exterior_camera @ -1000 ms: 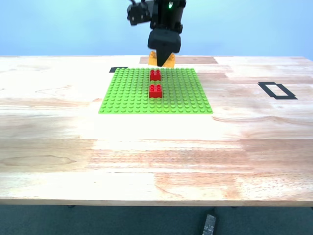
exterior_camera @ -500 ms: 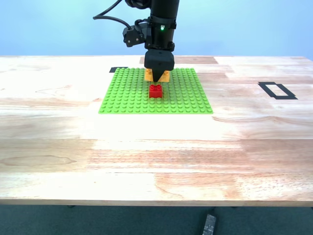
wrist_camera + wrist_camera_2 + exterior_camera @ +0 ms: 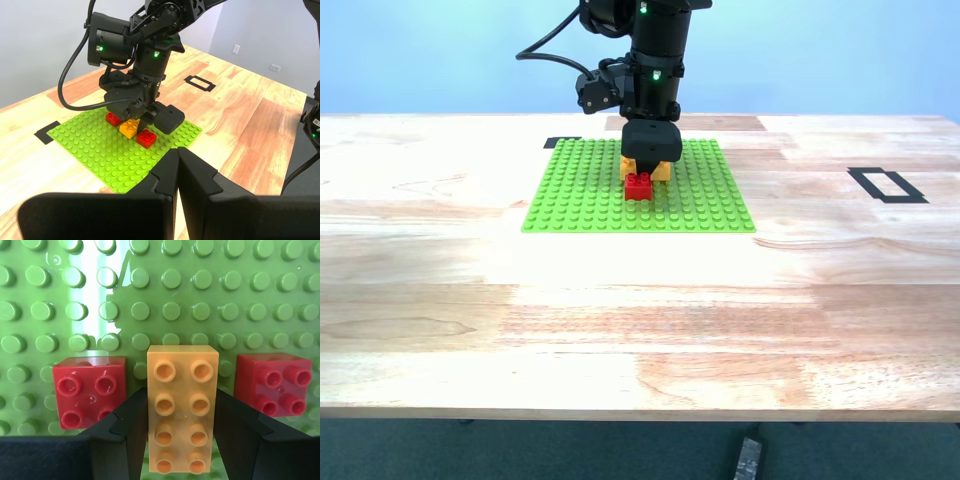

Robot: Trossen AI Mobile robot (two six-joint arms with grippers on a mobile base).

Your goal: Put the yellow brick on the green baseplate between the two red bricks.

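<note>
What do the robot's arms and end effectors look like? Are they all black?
Yes. The arm is matte black and chunky, with a looping black cable and small green lights. My first end effector has angular black fingers; my second end effector has black notched ones.

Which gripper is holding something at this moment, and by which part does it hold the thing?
My second gripper holds the yellow brick by its two long sides, toward one end. My first gripper is shut and holds nothing.
</note>
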